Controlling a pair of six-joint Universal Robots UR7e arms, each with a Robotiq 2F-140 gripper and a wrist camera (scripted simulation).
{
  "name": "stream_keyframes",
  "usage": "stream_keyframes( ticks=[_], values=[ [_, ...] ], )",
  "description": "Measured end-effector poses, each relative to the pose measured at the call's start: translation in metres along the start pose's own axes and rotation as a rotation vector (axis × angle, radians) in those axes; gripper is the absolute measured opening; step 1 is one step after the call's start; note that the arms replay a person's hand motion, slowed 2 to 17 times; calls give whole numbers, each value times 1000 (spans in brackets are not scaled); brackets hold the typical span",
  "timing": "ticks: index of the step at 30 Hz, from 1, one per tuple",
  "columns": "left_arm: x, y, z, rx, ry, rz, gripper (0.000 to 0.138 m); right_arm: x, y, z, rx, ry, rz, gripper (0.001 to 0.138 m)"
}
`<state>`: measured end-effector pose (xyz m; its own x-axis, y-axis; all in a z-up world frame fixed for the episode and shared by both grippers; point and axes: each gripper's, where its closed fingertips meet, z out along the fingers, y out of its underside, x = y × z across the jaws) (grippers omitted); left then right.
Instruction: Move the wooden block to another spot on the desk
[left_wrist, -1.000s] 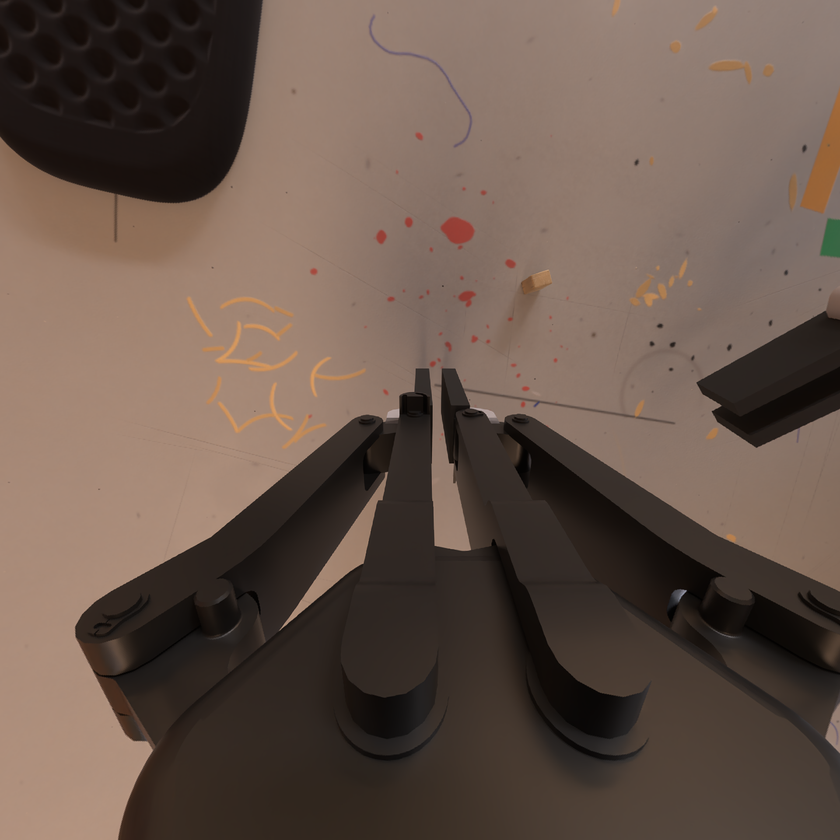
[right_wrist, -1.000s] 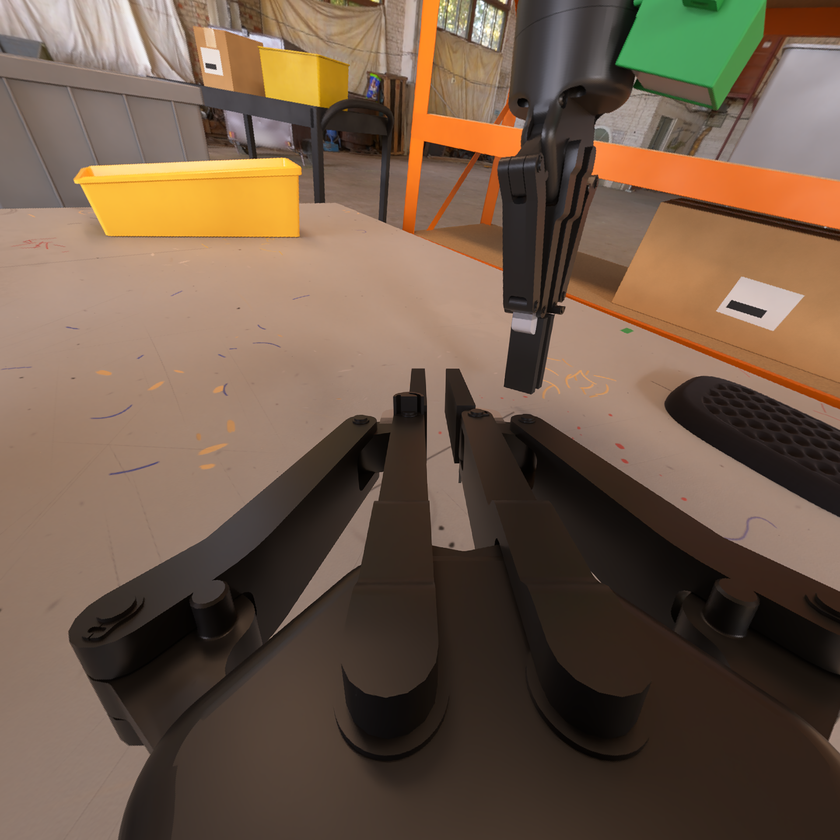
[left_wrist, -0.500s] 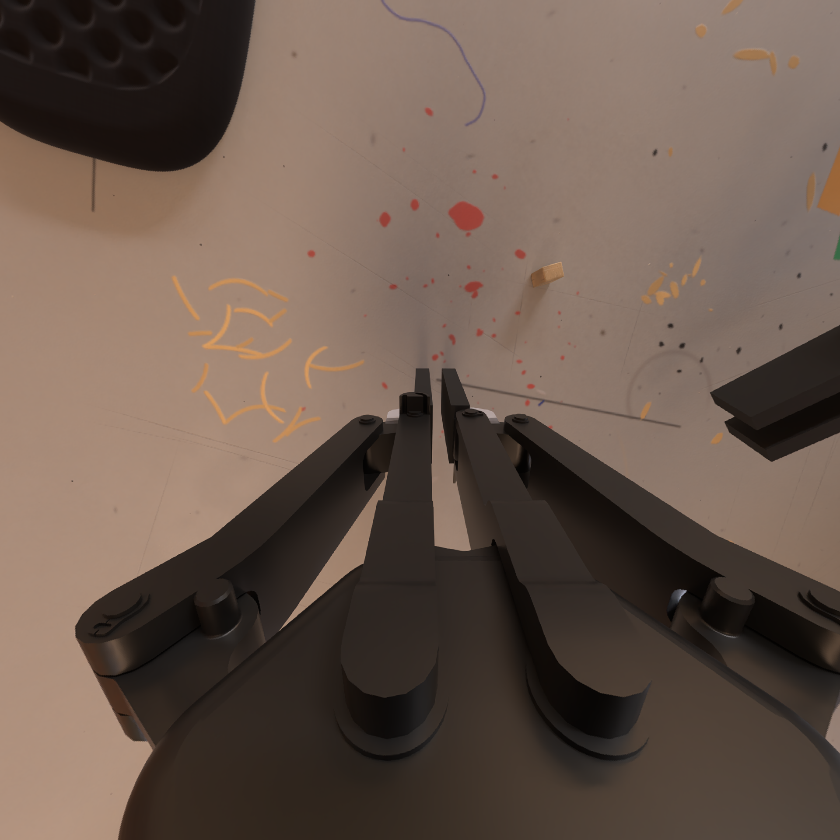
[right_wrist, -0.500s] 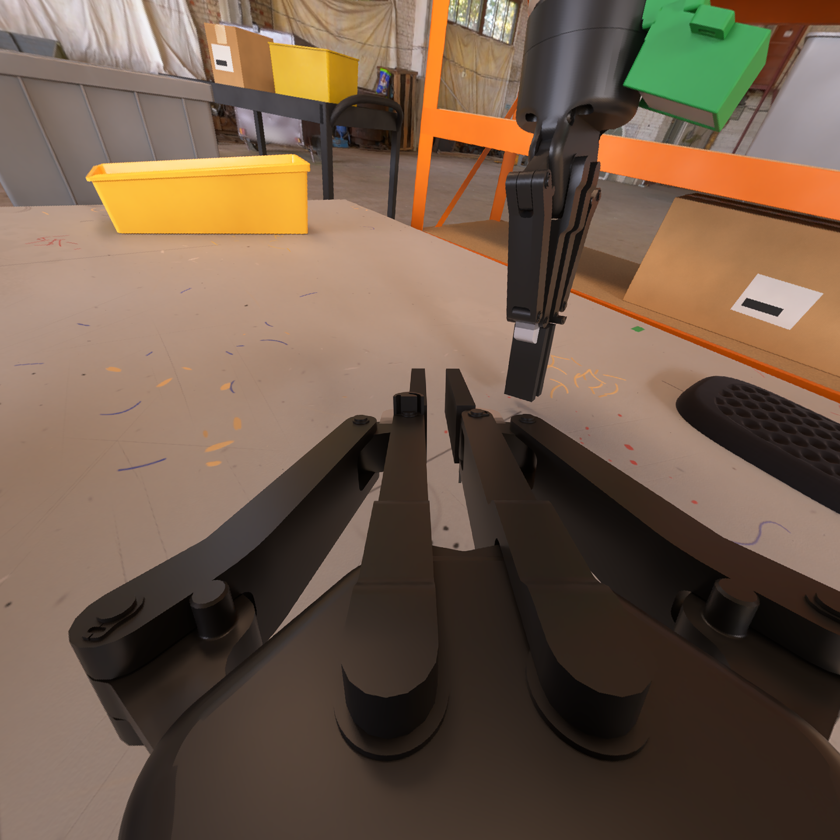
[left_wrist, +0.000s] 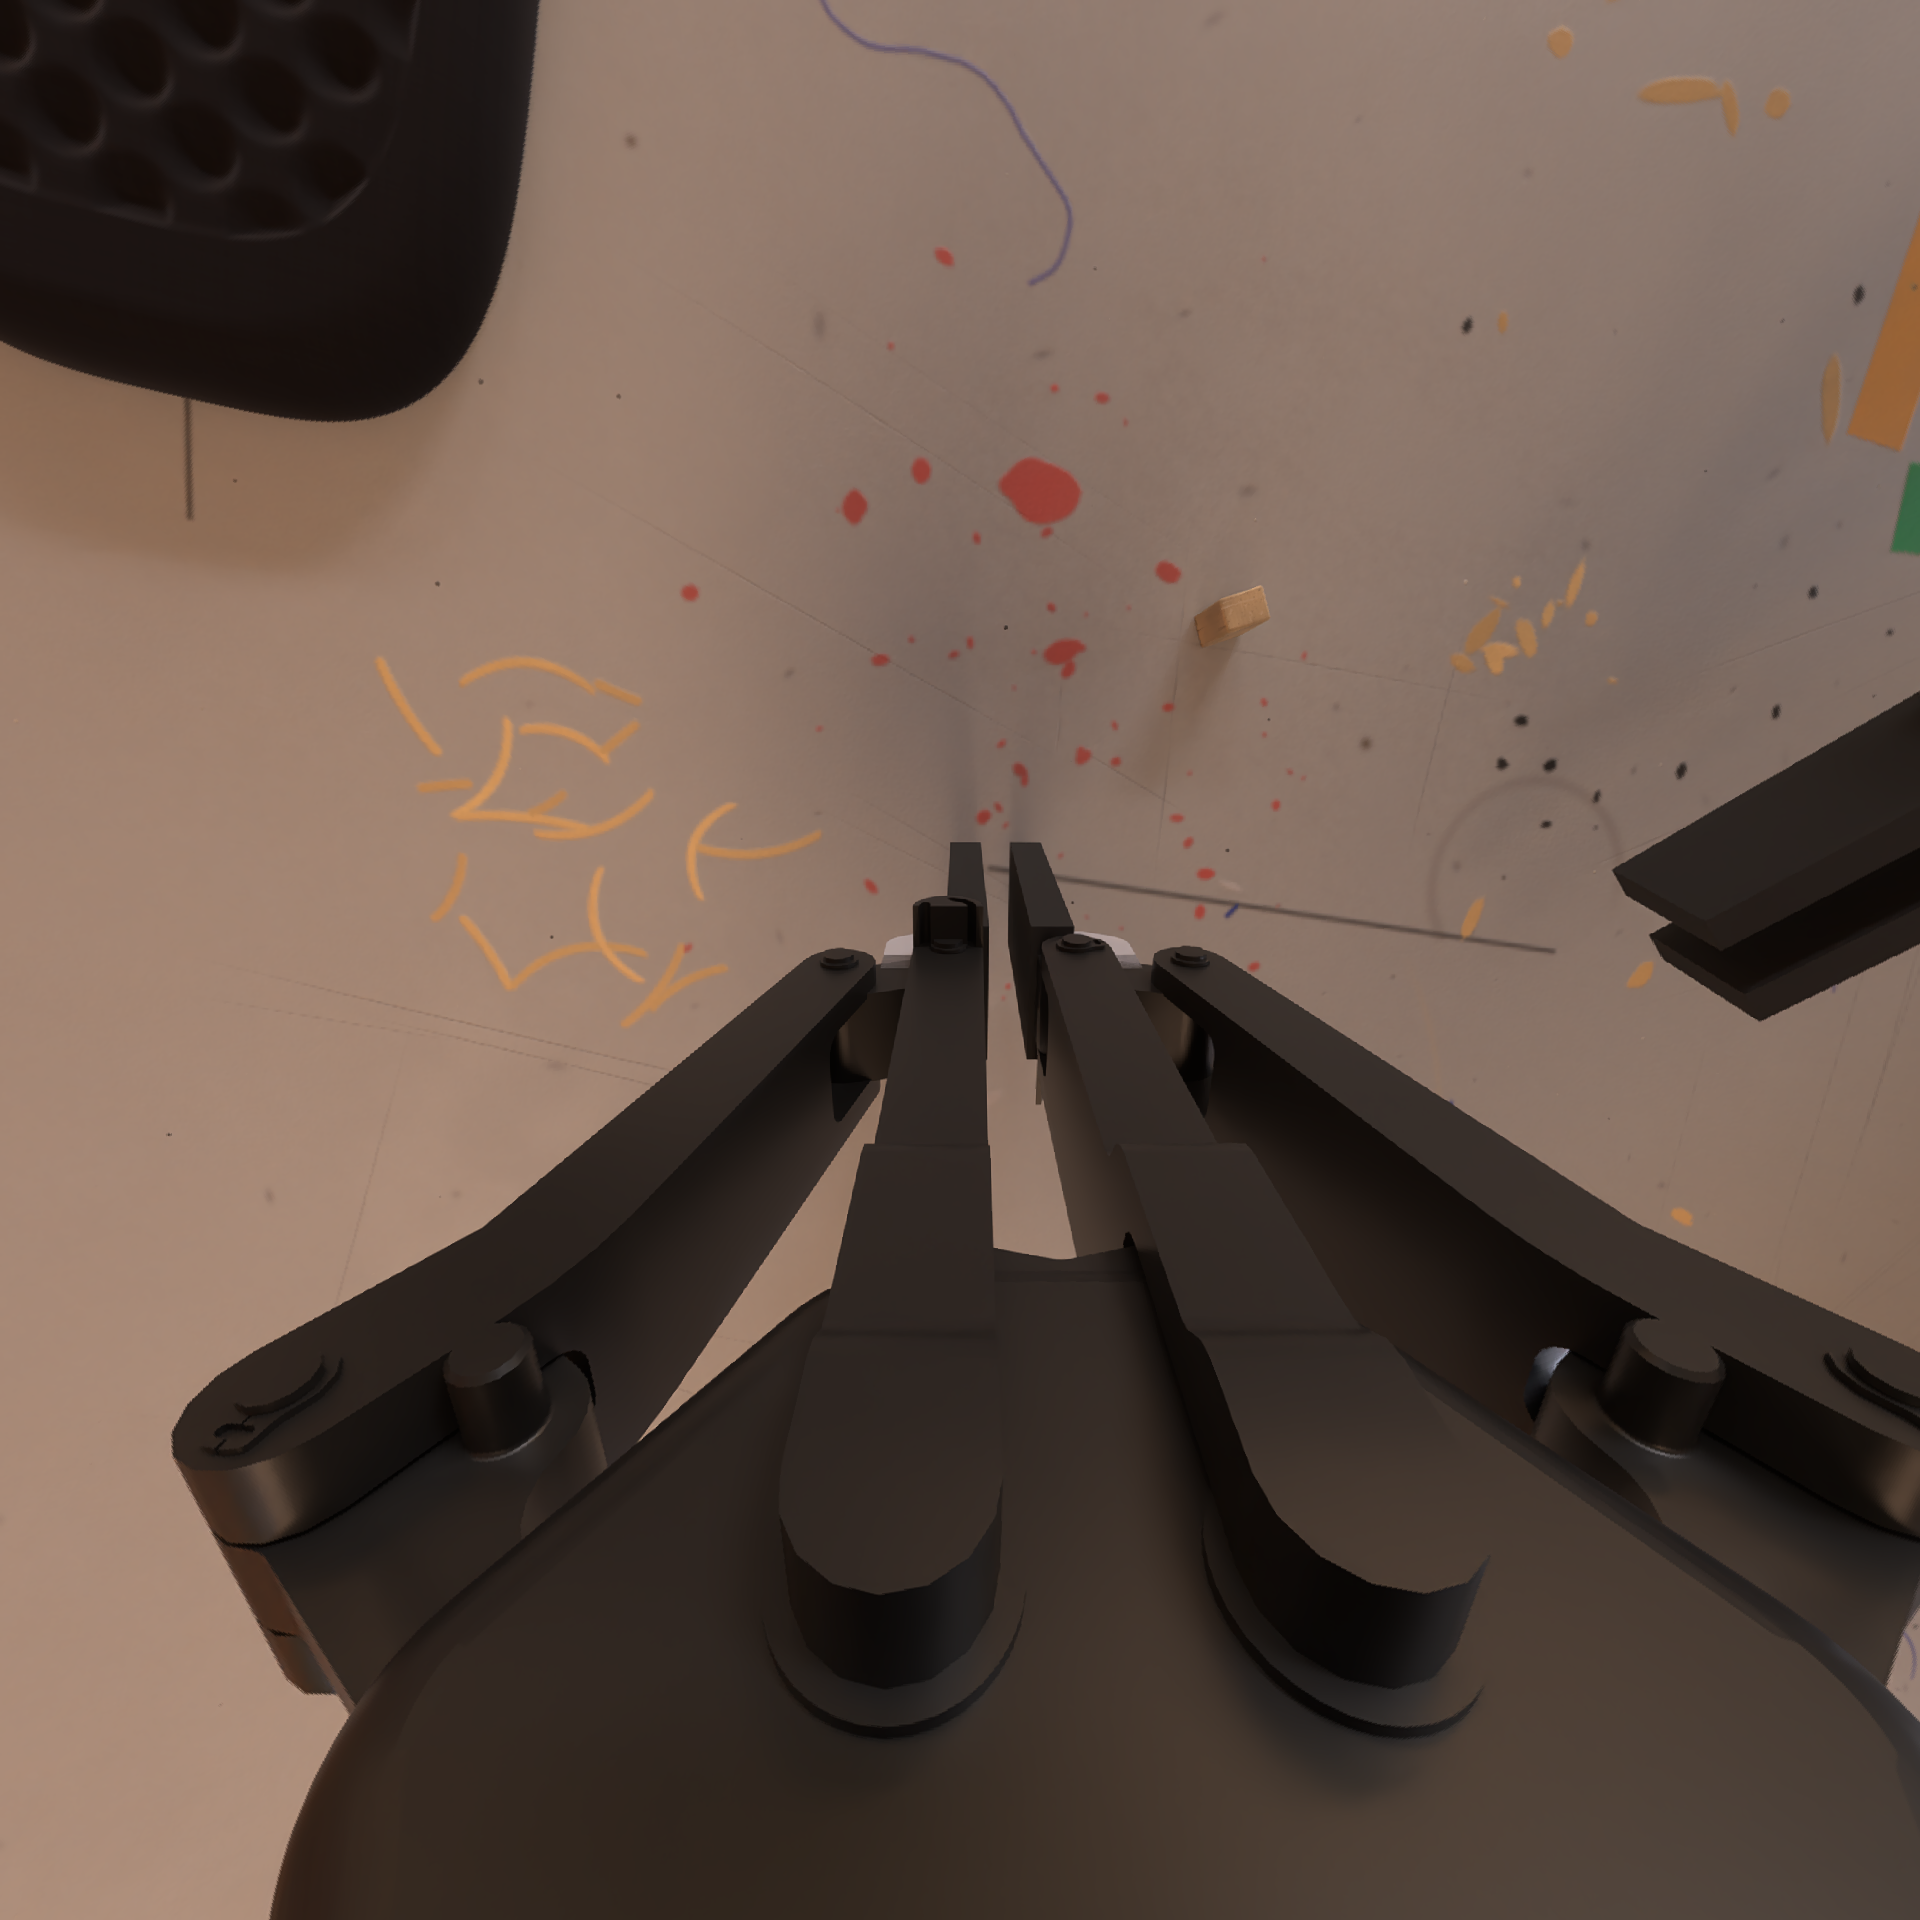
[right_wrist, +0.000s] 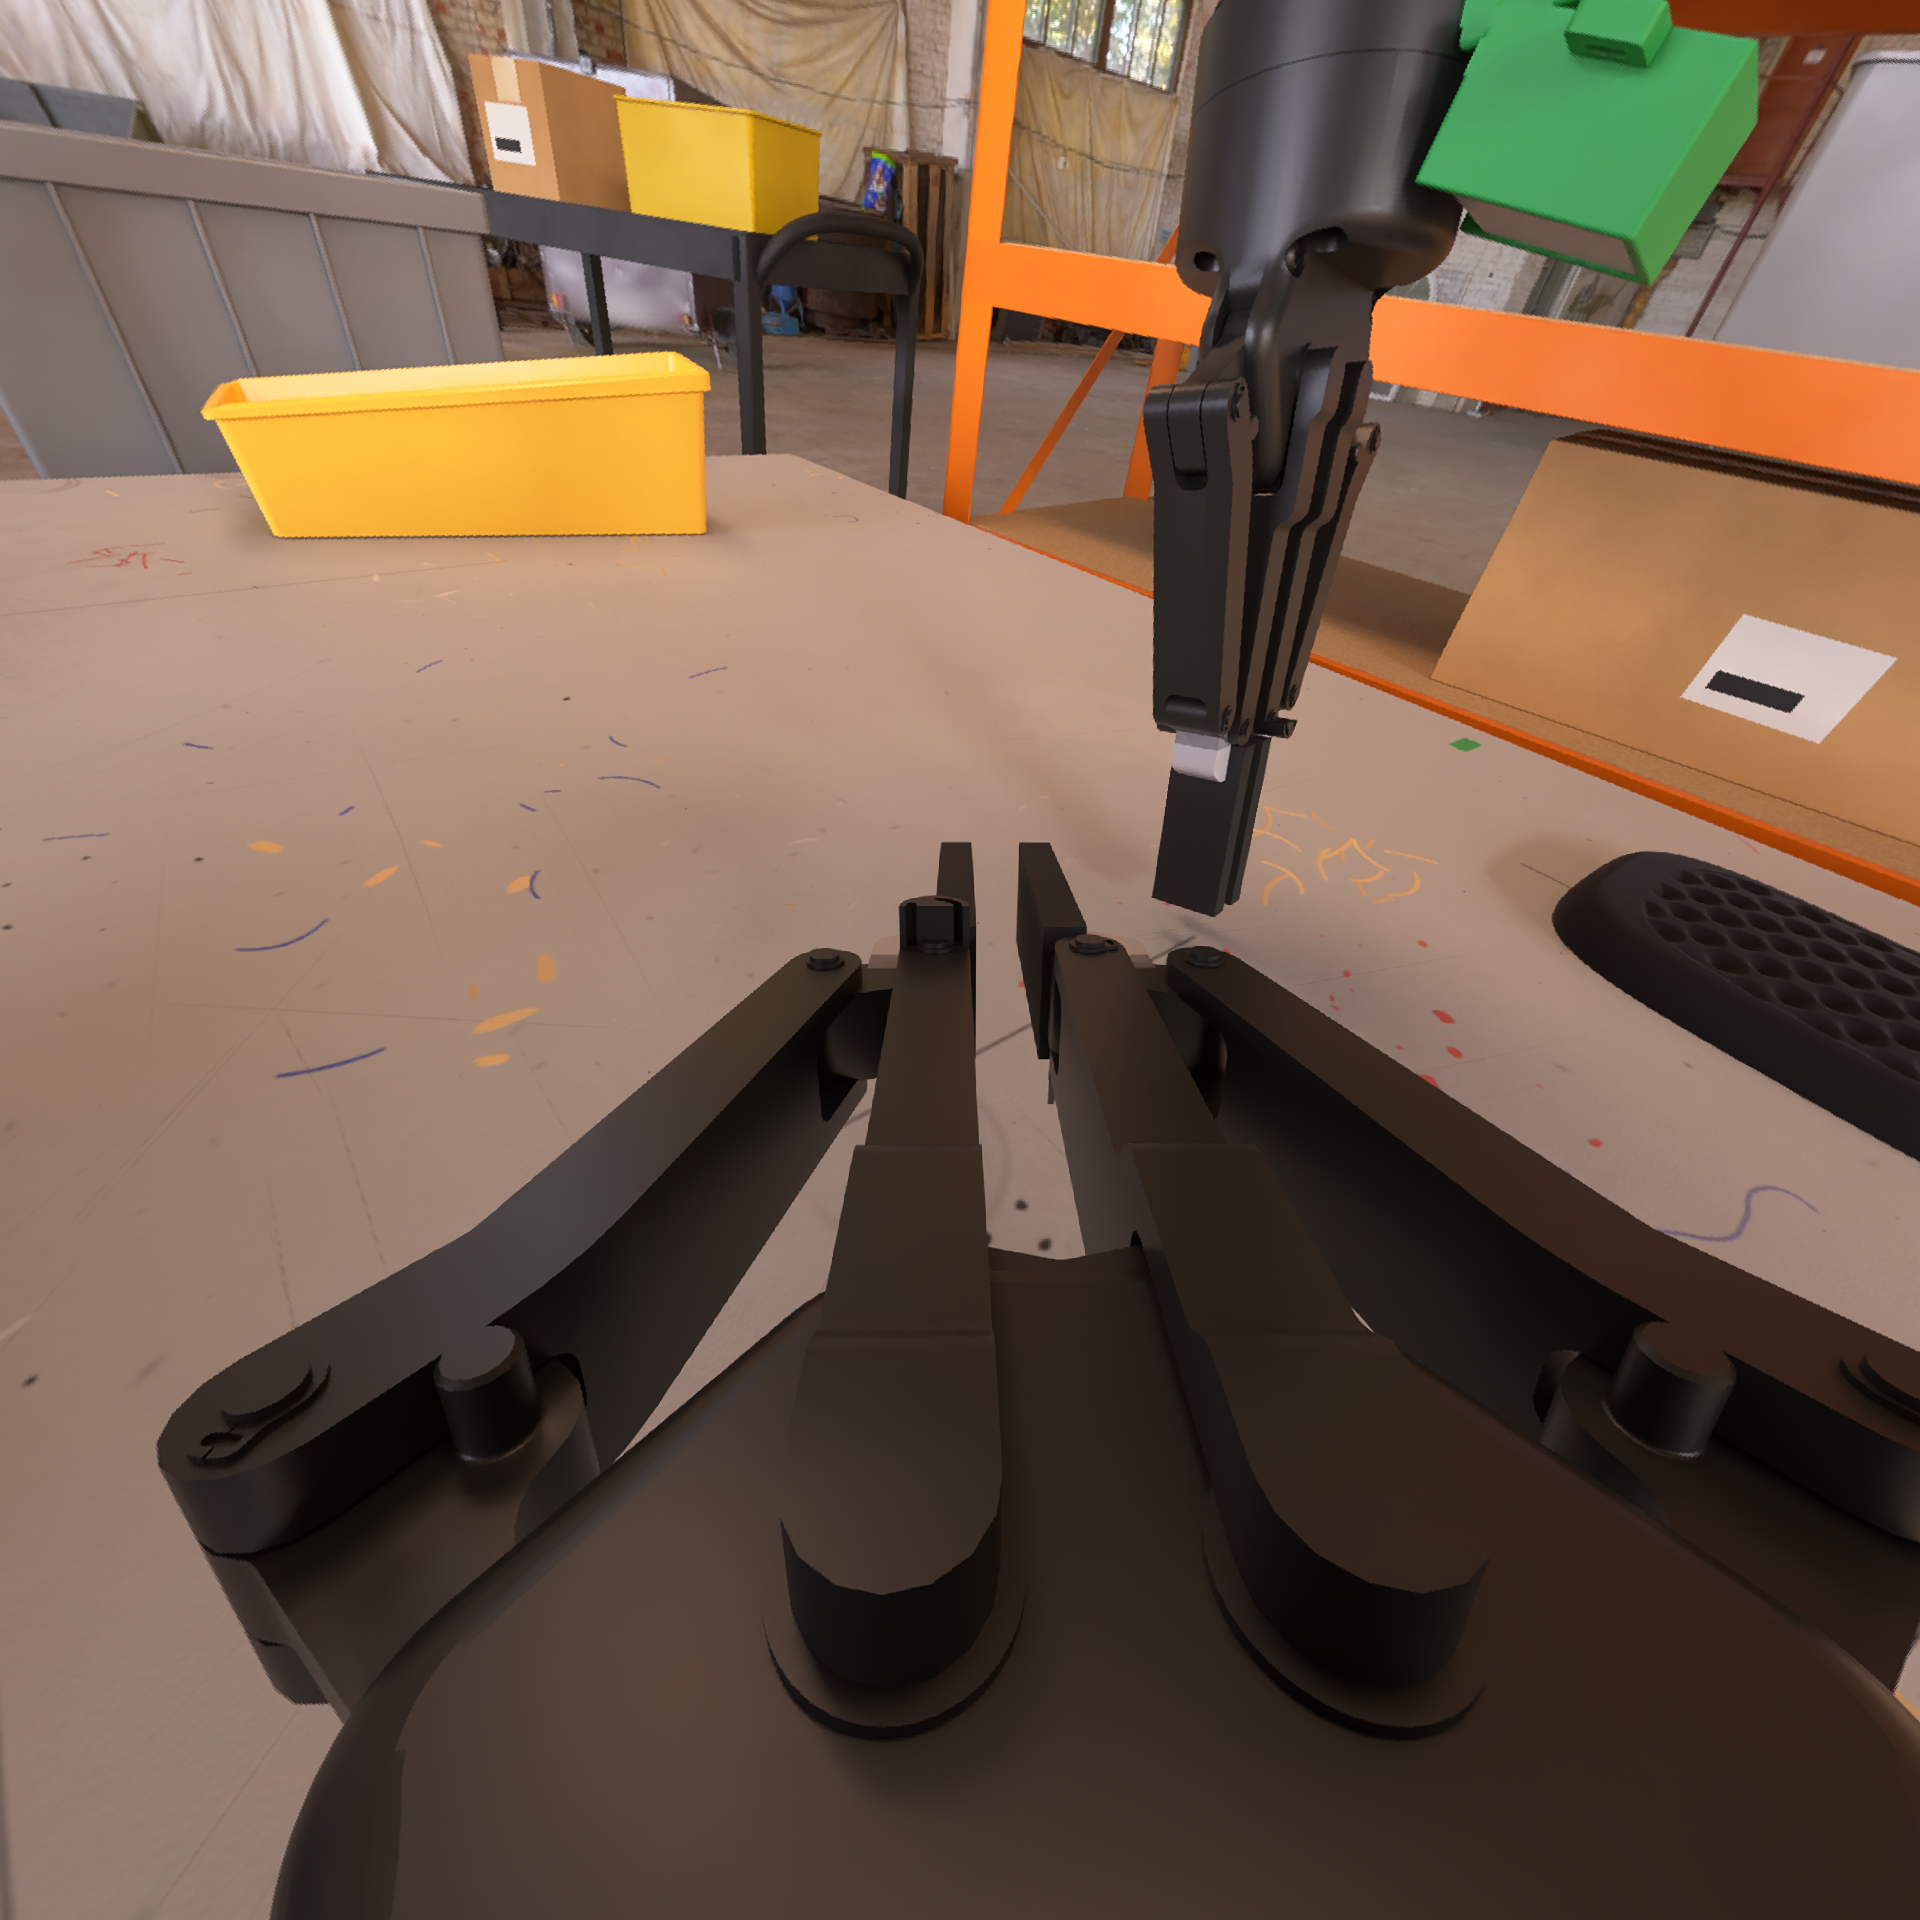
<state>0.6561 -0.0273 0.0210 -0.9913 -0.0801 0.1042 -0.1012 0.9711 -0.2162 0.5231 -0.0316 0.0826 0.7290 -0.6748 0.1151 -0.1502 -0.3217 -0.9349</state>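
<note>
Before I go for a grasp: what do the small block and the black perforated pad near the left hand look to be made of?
The wooden block looks like light, unfinished wood: tan, matte, sharp-edged, though too small to show grain. The black pad looks like moulded rubber or soft plastic, judging by its matte surface, rounded rim and honeycomb holes; which one is unclear. Both lie on the paint-flecked desk.

A warehouse workshop is showing itself: orange racking (right_wrist: 1558, 353) is standing behind the paint-spattered table (right_wrist: 520, 727), with yellow bins (right_wrist: 468, 447) and cardboard boxes (right_wrist: 1662, 623).
</note>
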Motion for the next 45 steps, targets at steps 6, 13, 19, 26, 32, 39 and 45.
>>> stream_keyframes(
  ticks=[6, 13, 19, 26, 32, 39, 45],
  values=[
    [1, 0, 0, -11, 1, 5, 8, 0, 0, 0, 1, -1, 5, 12],
    [2, 0, 0, -22, -6, 9, 8, 0, 1, 1, -7, -7, 11, 12],
    [2, 0, 1, -27, -14, 8, 8, 0, 2, 1, -10, -9, 9, 12],
    [2, -1, 1, -28, -17, -2, 8, -1, 3, 2, -16, -10, 7, 12],
    [2, -1, 1, -25, -16, -12, 8, -2, 4, 3, -21, -14, 6, 12],
    [2, -1, 1, -22, -13, -28, 8, -2, 4, 3, -23, -14, 2, 12],
    [2, -1, 1, -21, -17, -32, 8, -2, 4, 3, -25, -17, 3, 12]
  ],
)
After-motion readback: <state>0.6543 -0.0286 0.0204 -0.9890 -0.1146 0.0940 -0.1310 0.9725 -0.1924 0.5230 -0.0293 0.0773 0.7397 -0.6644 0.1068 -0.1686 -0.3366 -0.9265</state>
